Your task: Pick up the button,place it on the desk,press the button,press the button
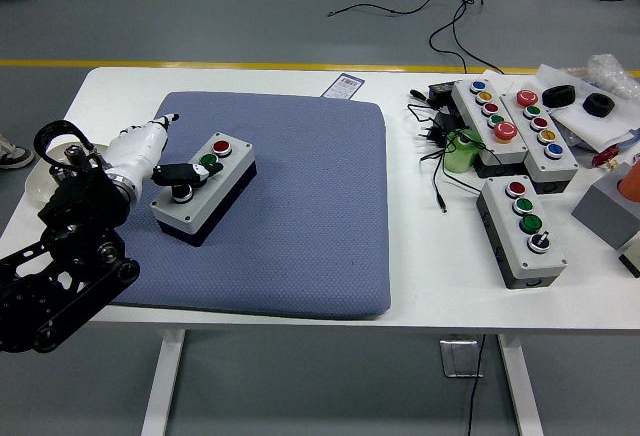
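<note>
Placement looks finished, judging from how things lie: the grey rectangular button box with a black base [203, 190] sits flat on the blue-grey padded mat [300, 216] that covers the left and middle of the white tabletop [420, 296], in the left-centre of the frame. Its lid carries a red round button [222, 146] at the far end, a green one [209, 162] in the middle and a black-and-white knob [181, 192] nearest the lower left. The left hand [150, 146], white with dark fingertips, reaches in from the left edge on its black arm [60, 266]; one finger points up towards the top of the frame, clear of the box, while a dark digit lies across the lid just beside the green button (whether it actually bears down on the cap cannot be told from this view). It grasps nothing. So the pick-up and set-down seem done, and the pressing appears to be either beginning or in progress, with at least one press probably left. No right hand shows. At the right of the frame, well apart from the mat, lie three more grey button boxes [523, 228] among black cables [440, 146], untouched.
</note>
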`<state>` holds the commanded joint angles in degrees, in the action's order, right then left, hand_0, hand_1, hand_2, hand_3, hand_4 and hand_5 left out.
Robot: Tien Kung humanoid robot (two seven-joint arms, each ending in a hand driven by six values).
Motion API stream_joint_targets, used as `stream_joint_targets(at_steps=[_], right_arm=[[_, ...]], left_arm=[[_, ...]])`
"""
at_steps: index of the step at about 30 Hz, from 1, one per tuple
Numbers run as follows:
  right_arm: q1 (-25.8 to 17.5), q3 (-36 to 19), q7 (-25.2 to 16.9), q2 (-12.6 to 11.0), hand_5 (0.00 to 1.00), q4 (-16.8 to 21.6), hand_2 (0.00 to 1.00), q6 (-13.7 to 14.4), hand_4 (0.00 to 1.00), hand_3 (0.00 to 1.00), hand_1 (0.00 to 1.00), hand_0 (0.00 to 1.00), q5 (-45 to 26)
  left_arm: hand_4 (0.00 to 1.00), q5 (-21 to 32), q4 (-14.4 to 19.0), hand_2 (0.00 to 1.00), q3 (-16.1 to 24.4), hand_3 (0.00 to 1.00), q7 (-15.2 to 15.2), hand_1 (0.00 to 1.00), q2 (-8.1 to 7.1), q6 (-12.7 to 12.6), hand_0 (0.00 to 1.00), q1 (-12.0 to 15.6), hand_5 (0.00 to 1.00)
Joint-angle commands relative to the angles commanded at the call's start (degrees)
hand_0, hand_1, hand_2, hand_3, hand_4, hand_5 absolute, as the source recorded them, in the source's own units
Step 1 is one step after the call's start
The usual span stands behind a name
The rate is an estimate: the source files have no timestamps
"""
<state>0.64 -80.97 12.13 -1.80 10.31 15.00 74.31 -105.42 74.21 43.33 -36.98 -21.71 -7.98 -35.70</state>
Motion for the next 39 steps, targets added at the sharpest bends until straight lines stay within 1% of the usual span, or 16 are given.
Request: stream_joint_targets(at_steps=[2, 3, 8, 9, 10, 15, 16, 19, 21, 22, 25, 27, 28, 33, 34, 39], right_arm=[[0.0, 0.0, 0.0, 0.0, 0.15, 0.0, 0.737, 0.0, 0.352, 0.644, 0.694, 0.634, 0.0], [0.0, 0.0, 0.0, 0.0, 0.15, 0.0, 0.737, 0.0, 0.352, 0.644, 0.694, 0.634, 0.0], [-0.2, -0.2, 0.0, 0.0, 0.15, 0.0, 0.737, 0.0, 0.352, 0.644, 0.694, 0.634, 0.3], [-0.2, -0.1, 0.0, 0.0, 0.15, 0.0, 0.737, 0.0, 0.352, 0.644, 0.694, 0.634, 0.3], [-0.2, -0.1, 0.0, 0.0, 0.15, 0.0, 0.737, 0.0, 0.352, 0.644, 0.694, 0.634, 0.2], [-0.3, -0.1, 0.0, -0.1, 0.15, 0.0, 0.737, 0.0, 0.352, 0.644, 0.694, 0.634, 0.4], [-0.3, -0.2, 0.0, -0.1, 0.15, 0.0, 0.736, 0.1, 0.352, 0.644, 0.694, 0.634, 0.4], [-0.3, -0.3, 0.0, -0.1, 0.15, 0.0, 0.736, 0.1, 0.352, 0.644, 0.694, 0.634, 0.6], [-0.3, -0.5, 0.0, -0.1, 0.15, 0.0, 0.736, 0.1, 0.352, 0.644, 0.694, 0.634, 0.8], [-0.3, -0.5, 0.0, 0.0, 0.15, 0.0, 0.736, 0.1, 0.352, 0.644, 0.694, 0.634, 0.9], [-0.2, -0.7, 0.0, 0.0, 0.15, 0.0, 0.736, 0.1, 0.352, 0.644, 0.694, 0.634, 1.2], [-0.2, -0.8, 0.0, 0.0, 0.15, 0.0, 0.735, 0.1, 0.352, 0.644, 0.693, 0.633, 1.4], [-0.1, -0.9, 0.0, 0.0, 0.15, 0.0, 0.735, 0.1, 0.352, 0.644, 0.693, 0.633, 1.4], [0.0, -1.1, 0.0, -0.1, 0.15, 0.0, 0.735, 0.1, 0.352, 0.644, 0.693, 0.633, 1.7], [0.0, -1.1, 0.0, -0.1, 0.15, 0.0, 0.735, 0.1, 0.352, 0.644, 0.692, 0.633, 1.7], [0.1, -1.3, 0.0, -0.2, 0.15, 0.0, 0.735, 0.2, 0.352, 0.644, 0.692, 0.633, 2.0]], left_arm=[[0.998, 0.4, 0.0, 0.998, -0.3, 0.998, 0.0, 0.998, 0.14, 0.2, 0.998, 0.0, 0.676], [0.998, 0.7, 0.0, 0.998, -0.4, 0.998, 0.0, 0.998, 0.23, 0.3, 0.979, -0.1, 0.671], [0.998, 2.1, -0.2, 0.998, -1.5, 0.998, 0.0, 0.998, 0.99, 1.2, 0.979, -0.3, 0.671], [0.998, 2.1, -0.5, 0.998, -1.7, 0.998, 0.0, 0.998, 1.21, 1.6, 0.979, -0.5, 0.671], [0.998, 2.2, -1.0, 0.998, -2.0, 0.998, 0.0, 0.998, 1.46, 1.8, 0.932, -0.7, 0.656], [0.998, -0.1, -3.3, 0.998, -2.3, 0.998, 0.0, 0.998, 2.61, 3.8, 0.932, -1.4, 0.656], [0.998, -0.6, -3.6, 0.998, -2.4, 0.998, 0.0, 0.99, 2.75, 4.2, 0.789, -1.5, 0.473], [0.998, -3.1, -4.6, 0.998, -2.5, 0.998, 0.0, 0.99, 3.29, 5.0, 0.789, -1.9, 0.473], [0.998, -4.8, -5.3, 0.998, -2.5, 0.998, 0.0, 0.99, 3.74, 6.1, 0.789, -2.3, 0.473], [0.987, -5.5, -5.6, 0.998, -2.6, 0.998, 0.0, 0.877, 3.91, 6.6, 0.669, -2.5, 0.381], [0.987, -8.2, -6.5, 0.998, -2.6, 0.998, 0.0, 0.877, 4.36, 7.4, 0.669, -3.0, 0.381], [0.987, -8.7, -7.3, 0.998, -2.6, 0.998, 0.0, 0.877, 4.54, 8.3, 0.669, -3.3, 0.381], [0.936, -8.8, -7.6, 0.998, -2.6, 0.998, 0.0, 0.578, 4.6, 8.8, 0.425, -3.4, 0.226], [0.936, -8.8, -8.9, 0.998, -2.9, 0.998, 0.0, 0.578, 4.71, 10.9, 0.425, -3.8, 0.226], [0.879, -9.0, -9.0, 0.678, -3.0, 0.998, 0.0, 0.395, 4.72, 10.9, 0.383, -3.8, 0.087], [0.879, -11.5, -9.0, 0.678, -3.5, 0.998, 0.0, 0.395, 4.53, 11.0, 0.383, -3.8, 0.087]])
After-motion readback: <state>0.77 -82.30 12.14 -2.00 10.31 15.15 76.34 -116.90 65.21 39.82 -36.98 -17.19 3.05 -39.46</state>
